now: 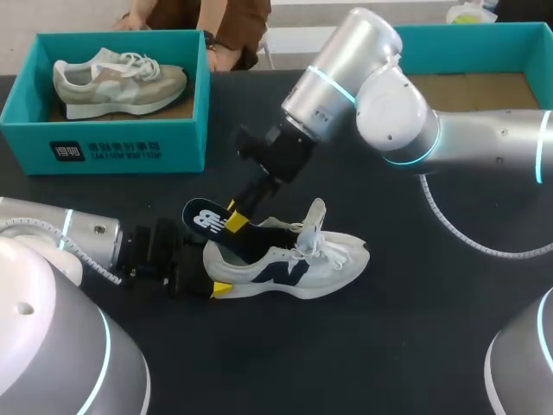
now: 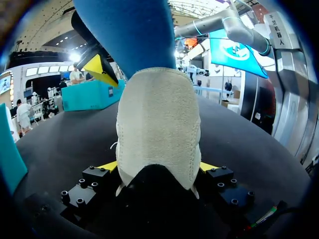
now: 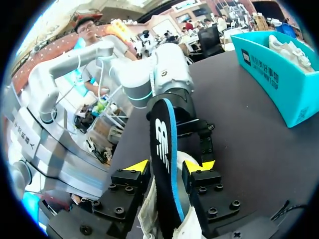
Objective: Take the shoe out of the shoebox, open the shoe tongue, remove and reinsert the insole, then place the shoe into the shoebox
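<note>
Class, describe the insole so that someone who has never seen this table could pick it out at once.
On the dark table, find the white shoe lying mid-table, outside the teal box. Sticking up out of its heel opening, between the fingers of the right gripper, is the insole. It is the only flat, dark piece, with a blue edge and a white logo.

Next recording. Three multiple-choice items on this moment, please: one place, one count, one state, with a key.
1. Where is the white shoe? A in a box; B held in the air; C on the table.
2. How many shoes show? A one; B two; C three.
3. The right gripper is: A shut on the insole; B open; C shut on a lace.
Key: C, its sole rests on the table. B, a grey shoe also lies in the shoebox. B, its fingers are still apart on both sides of the insole.
</note>
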Robot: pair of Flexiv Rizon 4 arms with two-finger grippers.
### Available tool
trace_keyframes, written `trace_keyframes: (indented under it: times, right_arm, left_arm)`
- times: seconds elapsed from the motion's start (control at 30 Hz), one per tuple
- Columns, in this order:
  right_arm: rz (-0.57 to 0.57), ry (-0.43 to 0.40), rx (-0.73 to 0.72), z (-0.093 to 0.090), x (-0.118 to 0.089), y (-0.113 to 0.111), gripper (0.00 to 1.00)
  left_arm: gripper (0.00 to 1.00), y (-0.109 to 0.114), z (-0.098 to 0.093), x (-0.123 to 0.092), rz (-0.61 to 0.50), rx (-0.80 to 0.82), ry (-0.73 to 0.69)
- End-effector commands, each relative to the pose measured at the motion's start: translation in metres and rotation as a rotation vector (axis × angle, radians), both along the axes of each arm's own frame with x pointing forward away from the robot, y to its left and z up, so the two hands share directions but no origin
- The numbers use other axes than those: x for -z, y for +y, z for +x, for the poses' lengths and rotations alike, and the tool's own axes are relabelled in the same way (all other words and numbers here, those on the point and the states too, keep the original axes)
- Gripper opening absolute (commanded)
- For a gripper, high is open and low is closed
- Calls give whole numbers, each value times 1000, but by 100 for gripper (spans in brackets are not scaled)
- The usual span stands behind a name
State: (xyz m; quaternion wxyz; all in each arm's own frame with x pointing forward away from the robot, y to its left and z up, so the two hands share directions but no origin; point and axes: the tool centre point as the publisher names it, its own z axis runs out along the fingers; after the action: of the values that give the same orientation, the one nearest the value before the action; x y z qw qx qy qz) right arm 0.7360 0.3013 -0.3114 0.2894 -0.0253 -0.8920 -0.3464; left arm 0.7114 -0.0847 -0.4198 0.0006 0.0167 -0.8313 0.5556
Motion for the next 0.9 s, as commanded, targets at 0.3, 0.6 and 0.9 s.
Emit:
trace_keyframes:
  times: [0.3, 0.6, 0.9]
  right_arm:
    - [31, 70, -69, -4, 7, 9, 0]
    - [104, 149, -125, -4, -15, 5, 0]
    - [281, 123, -15, 23, -60, 15, 0]
  left_arm:
    - [0, -3, -2, 5, 3, 0, 1]
    - [0, -3, -2, 5, 3, 0, 1]
    - [0, -3, -2, 5, 3, 0, 1]
